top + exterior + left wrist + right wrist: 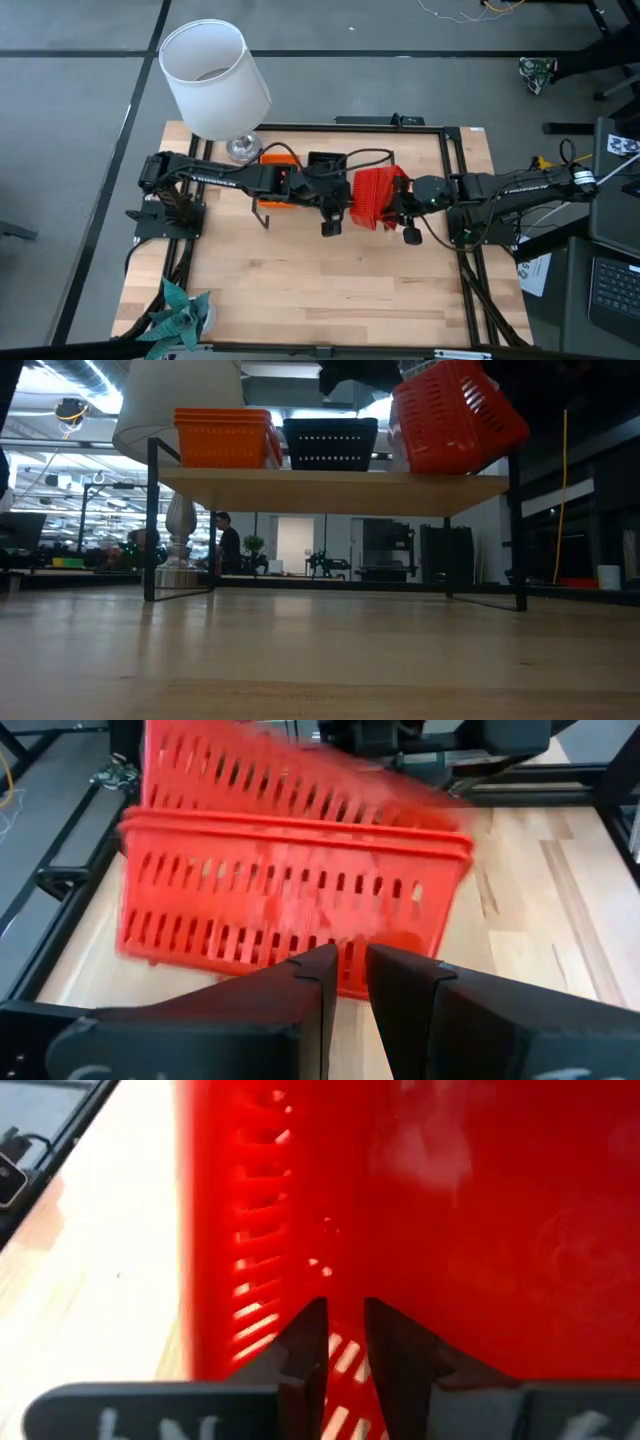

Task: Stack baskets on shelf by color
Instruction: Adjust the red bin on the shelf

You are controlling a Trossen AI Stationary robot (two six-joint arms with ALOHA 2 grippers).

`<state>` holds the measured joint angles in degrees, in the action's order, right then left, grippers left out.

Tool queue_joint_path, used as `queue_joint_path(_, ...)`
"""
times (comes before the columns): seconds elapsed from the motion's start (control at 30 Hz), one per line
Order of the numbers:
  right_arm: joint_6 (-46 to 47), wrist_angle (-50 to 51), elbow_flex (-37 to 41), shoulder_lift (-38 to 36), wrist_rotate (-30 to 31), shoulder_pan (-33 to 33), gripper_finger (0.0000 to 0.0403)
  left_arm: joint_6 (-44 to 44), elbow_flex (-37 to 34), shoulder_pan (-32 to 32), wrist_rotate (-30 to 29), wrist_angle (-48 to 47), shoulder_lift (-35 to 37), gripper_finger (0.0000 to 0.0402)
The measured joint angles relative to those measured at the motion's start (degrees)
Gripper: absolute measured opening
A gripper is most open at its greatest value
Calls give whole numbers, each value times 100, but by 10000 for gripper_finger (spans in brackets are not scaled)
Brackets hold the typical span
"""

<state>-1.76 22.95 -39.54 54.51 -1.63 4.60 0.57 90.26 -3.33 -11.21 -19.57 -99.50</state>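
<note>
Three colours sit on the shelf point(330, 490): the orange baskets point(224, 438) at its left, the black baskets point(330, 443) in the middle, and a red basket point(457, 415) tilted above the right end. The right gripper point(408, 218) pinches this red basket's wall. The left gripper point(344, 982), fingers nearly closed on nothing, hovers just beside the red stack. Likely light, slightly flexible mesh plastic; gripping the rim seems safest, since the slotted walls could bend or slip.

Red basket point(290, 880): slotted plastic, slight gloss. Shelf point(330, 490) under it: light matt wood plank, thin black metal legs. Table point(330, 280) below: pale smooth wood, visible grain.
</note>
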Motion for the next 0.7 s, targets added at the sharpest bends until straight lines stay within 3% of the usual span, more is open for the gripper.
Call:
queue_joint_path(0.37,-235,170,-483,716,-31,4,72,81,11,188,477,296,-268,50)
queue_joint_path(0.7,-634,56,-1078,747,24,-2,72,82,-31,196,440,105,-354,50)
